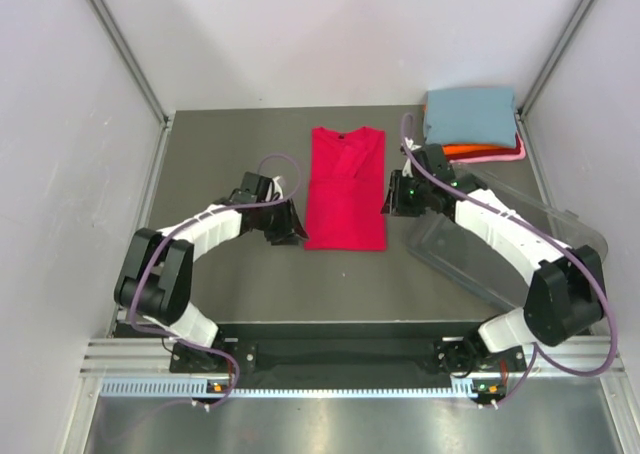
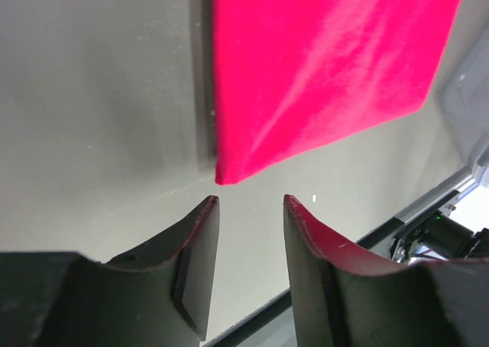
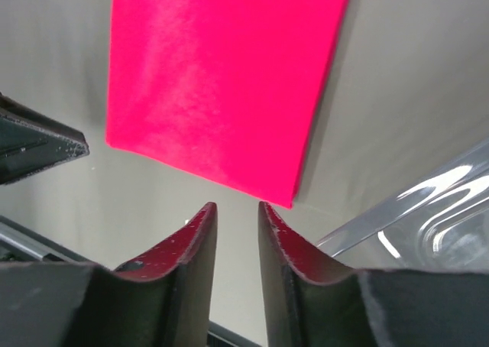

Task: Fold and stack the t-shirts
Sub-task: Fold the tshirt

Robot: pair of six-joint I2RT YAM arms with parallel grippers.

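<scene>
A crimson red t-shirt [image 1: 346, 189] lies flat in the middle of the table, folded into a long narrow strip with its collar at the far end. My left gripper [image 1: 291, 226] sits just off its near left corner [image 2: 221, 180], jaws open and empty [image 2: 250, 202]. On the other side, my right gripper [image 1: 388, 200] hovers by the shirt's right edge, close to the near right corner [image 3: 289, 202]; its jaws [image 3: 237, 207] stand slightly apart with nothing between them. At the back right, a blue-grey shirt [image 1: 470, 114] tops a folded stack over an orange one [image 1: 478, 151] and a pink one [image 1: 500, 158].
A clear plastic tub [image 1: 520, 244] lies tilted on the right side of the table, under my right arm. White walls close in the table on three sides. The dark rail with the arm bases runs along the near edge [image 1: 340, 349].
</scene>
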